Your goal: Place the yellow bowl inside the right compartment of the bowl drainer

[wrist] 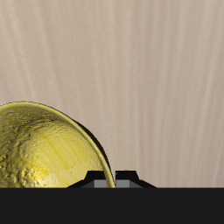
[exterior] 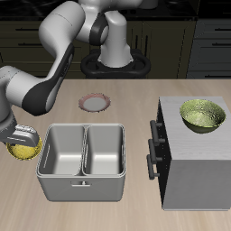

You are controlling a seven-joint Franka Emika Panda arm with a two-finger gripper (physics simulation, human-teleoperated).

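Note:
The yellow bowl [exterior: 23, 150], small and shiny gold, is low at the table beside the outer wall of the bowl drainer [exterior: 81, 180]. My gripper [exterior: 22, 141] is right on top of it. In the wrist view the bowl [wrist: 44, 149] fills much of the frame and its rim runs into the narrow gap of my gripper [wrist: 115, 180], whose fingers are shut on that rim. The drainer is a grey tub with two bins. Its right compartment [exterior: 106, 150] is the bin farther from the bowl, and nothing is in it.
A big grey box [exterior: 194, 171] with dark handles stands beside the drainer, with a larger greenish-yellow bowl [exterior: 202, 115] on top. A small pinkish ring-shaped dish [exterior: 94, 102] lies farther back, and behind it the dark round base of my stand.

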